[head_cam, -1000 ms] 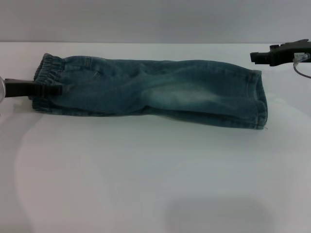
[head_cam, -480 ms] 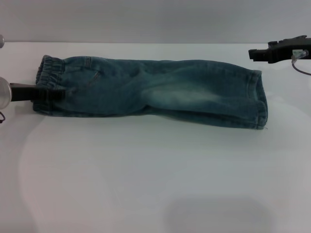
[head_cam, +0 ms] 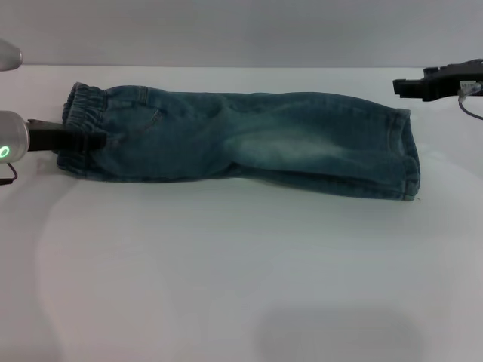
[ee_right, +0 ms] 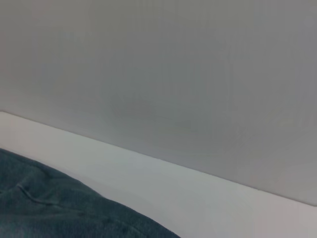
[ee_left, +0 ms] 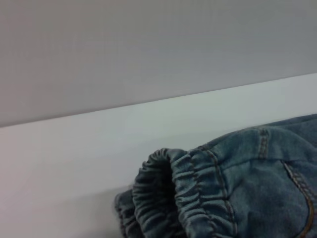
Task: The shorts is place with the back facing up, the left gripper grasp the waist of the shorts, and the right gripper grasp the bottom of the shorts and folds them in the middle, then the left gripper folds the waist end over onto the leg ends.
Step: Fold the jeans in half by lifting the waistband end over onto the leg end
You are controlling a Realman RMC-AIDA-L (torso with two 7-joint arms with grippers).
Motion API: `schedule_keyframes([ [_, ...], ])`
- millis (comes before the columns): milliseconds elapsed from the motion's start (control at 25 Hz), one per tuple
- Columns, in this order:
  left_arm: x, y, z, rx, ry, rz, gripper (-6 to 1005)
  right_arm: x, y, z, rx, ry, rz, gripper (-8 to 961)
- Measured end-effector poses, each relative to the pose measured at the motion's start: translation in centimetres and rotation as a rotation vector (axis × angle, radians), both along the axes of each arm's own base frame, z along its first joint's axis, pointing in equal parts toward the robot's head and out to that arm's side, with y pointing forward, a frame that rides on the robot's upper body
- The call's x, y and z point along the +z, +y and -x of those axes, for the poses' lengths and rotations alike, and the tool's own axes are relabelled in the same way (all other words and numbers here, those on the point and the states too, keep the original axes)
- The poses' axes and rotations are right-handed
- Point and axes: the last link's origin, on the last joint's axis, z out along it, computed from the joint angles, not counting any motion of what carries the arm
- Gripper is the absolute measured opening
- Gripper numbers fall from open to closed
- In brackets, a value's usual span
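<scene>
Shorts [head_cam: 241, 143] halfway through the job: folded lengthwise, second fold not yet made.

Lying as one long narrow strip across the far part of the white table [head_cam: 226, 271], waist [head_cam: 81, 102] toward the robot's left, leg ends [head_cam: 406, 154] toward its right, one leg stacked on the other, so first fold judged done. Left gripper [head_cam: 96, 140] at the waist end, black jaws closing on the denim just below the ruffled band, to carry it over to the hems. Right gripper [head_cam: 400, 87] hovering off the cloth beyond the far corner of the hems, holding nothing; whether spread or closed, cannot tell. Smooth, matt white tabletop, nothing else on it in sight. Plain grey wall [head_cam: 241, 30] behind.
</scene>
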Motion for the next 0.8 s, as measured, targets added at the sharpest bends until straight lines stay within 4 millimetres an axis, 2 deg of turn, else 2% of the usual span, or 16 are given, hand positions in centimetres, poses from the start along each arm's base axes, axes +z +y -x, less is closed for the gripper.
schedule_keyframes([
  [760, 0.2, 0.2, -1.3, -0.046, -0.003, 0.028, 76, -0.3, -0.4, -0.6, -0.016, 0.004, 0.009, 594],
  [800, 0.2, 0.2, -1.3, -0.047, -0.003, 0.028, 73, -0.3, -0.4, -0.6, -0.017, 0.004, 0.009, 594],
])
